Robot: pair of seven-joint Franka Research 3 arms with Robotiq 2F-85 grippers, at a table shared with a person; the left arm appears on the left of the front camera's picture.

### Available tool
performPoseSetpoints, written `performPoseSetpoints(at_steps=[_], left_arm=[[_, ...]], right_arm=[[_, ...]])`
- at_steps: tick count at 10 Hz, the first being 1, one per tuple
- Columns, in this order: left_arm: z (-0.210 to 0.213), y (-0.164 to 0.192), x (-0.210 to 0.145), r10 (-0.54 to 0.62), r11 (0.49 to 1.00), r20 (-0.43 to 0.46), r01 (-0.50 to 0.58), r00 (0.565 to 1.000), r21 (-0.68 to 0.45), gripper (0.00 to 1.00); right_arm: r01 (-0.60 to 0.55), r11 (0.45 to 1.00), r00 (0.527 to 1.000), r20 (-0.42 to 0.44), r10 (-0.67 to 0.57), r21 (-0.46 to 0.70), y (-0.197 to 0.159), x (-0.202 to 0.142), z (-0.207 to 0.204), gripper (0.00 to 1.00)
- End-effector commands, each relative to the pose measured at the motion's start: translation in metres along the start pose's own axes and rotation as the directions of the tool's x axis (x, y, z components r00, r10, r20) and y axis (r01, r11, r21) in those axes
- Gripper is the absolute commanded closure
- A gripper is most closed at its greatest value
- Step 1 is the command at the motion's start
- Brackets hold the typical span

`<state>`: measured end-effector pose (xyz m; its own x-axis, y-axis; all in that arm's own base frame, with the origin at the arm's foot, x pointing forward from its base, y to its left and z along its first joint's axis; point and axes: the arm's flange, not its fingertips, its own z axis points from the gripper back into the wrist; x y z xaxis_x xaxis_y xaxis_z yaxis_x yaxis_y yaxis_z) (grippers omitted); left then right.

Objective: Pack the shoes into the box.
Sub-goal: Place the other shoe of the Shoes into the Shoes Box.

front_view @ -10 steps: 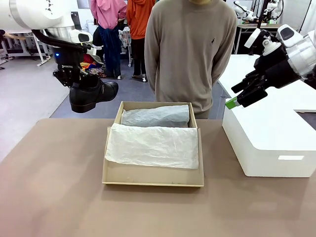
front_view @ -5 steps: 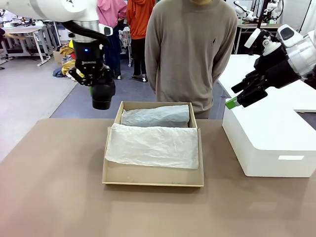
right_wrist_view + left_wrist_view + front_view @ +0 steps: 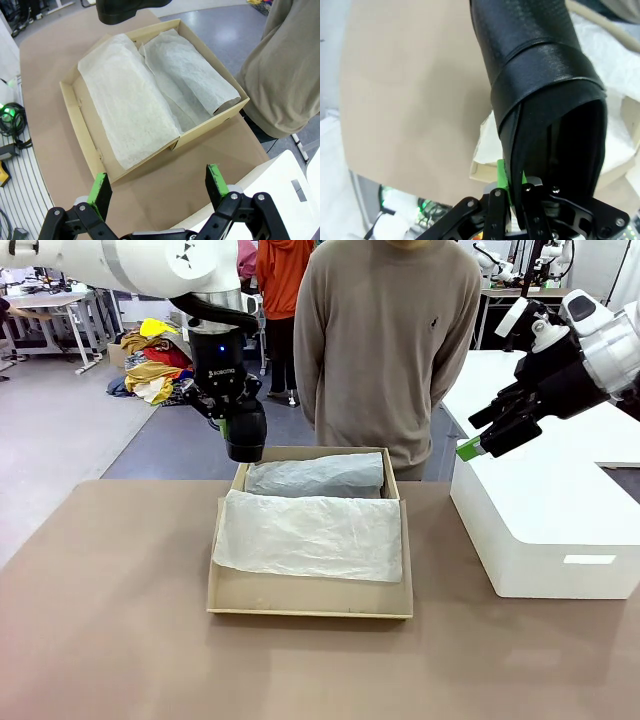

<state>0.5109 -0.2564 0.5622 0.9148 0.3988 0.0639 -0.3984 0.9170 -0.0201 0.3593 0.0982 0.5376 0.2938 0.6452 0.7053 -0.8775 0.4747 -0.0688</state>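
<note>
Dangling from the left pincer [image 3: 232, 420], one black shoe [image 3: 245, 436] hangs over the far left corner of the box [image 3: 310, 612], close to the bench's far edge and clear of the cardboard. From the left wrist, the shoe [image 3: 540, 75] is held only by the rim of its opening, with the left pincer [image 3: 520, 181] nipped on that thin leather edge and the whole body of the shoe stretching away beyond it. That's the first worry: with so little leather in the bite and all the weight out past it, I'd say a quick move could make the shoe swing or slide free.

Now the landing spot. Over by the right arm, the view of the box [image 3: 82, 135] has white tissue paper [image 3: 127, 107] spread across the near half and a wrapped bundle [image 3: 187, 75] filling the far half. Whether a shoe lies inside that bundle I can't tell. Either way there's only a near strip of bare floor showing, so a straight descent likely sets the shoe on top of the paper, crushing it, or perches it on the bundle where it could roll.

Watch that far left wall too. Coming down from here, the sole could catch the rim and tip the shoe out onto the bench [image 3: 100, 620], or shove the box, since nothing holds it.

The right pincer [image 3: 478, 435] hangs spread and empty above the white block [image 3: 540, 530] at the bench's right edge, well apart, so no help there. The person [image 3: 385, 340] stands just past the far edge.
</note>
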Motion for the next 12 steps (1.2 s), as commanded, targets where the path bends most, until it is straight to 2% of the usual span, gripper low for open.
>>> performPoseSetpoints(at_steps=[1,6,9,11,12], left_arm=[[0.006,0.012,0.006,-0.019,1.000,-0.014,0.019,1.000,-0.001,1.00],[-0.001,0.006,0.005,-0.005,1.000,-0.009,0.005,1.000,0.011,1.00],[0.006,-0.035,-0.023,0.224,0.974,0.055,-0.226,0.973,0.026,1.00],[0.008,-0.061,-0.035,0.351,0.933,0.069,-0.356,0.934,0.060,1.00],[0.005,-0.078,-0.043,0.436,0.896,0.079,-0.441,0.897,0.062,1.00]], right_arm=[[-0.011,1.000,1.000,0.022,0.011,0.013,-0.002,0.000,-0.002,0.00],[-0.011,1.000,1.000,0.022,0.011,0.013,-0.002,0.000,-0.002,0.00],[-0.011,1.000,1.000,0.022,0.011,0.013,-0.002,0.000,-0.002,0.00],[-0.011,1.000,1.000,0.022,0.011,0.013,-0.002,0.000,-0.002,0.00],[-0.011,1.000,1.000,0.022,0.011,0.013,-0.002,0.000,-0.002,0.00]])
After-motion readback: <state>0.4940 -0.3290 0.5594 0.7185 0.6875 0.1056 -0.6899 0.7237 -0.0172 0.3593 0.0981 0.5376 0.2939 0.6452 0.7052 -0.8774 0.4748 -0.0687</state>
